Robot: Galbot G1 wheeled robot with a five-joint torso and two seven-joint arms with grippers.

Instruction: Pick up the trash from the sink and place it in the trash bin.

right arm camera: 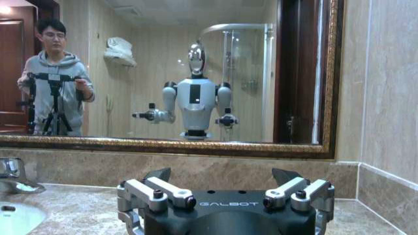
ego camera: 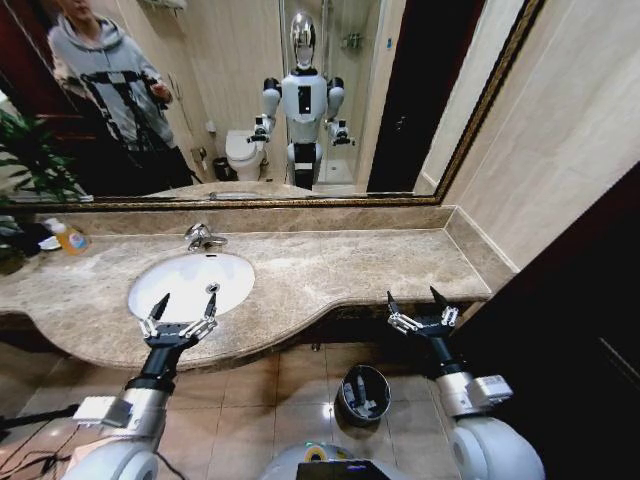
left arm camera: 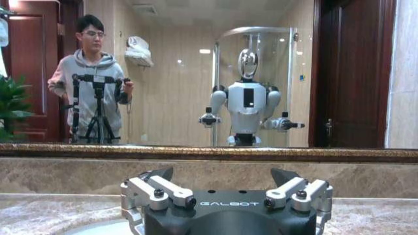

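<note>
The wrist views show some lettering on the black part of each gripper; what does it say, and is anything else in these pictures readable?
"GALBOT": white letters on the black body of the left gripper.
"GALBOT": the same on the right gripper.
The soap bottle on the counter has a label too small to read.
Items in the trash bin: any print too small to read.

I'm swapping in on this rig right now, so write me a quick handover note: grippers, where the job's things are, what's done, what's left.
Left gripper: open, holding nothing, poised over the front edge of the sink.
Right gripper: open, holding nothing, at the counter's right front edge.
Trash bin: on the floor below the counter, between the arms, with a few small items inside.
Done: the basin looks clear of trash.
Left: nothing obvious in the basin; check it, since the left gripper hides part of it.
</note>
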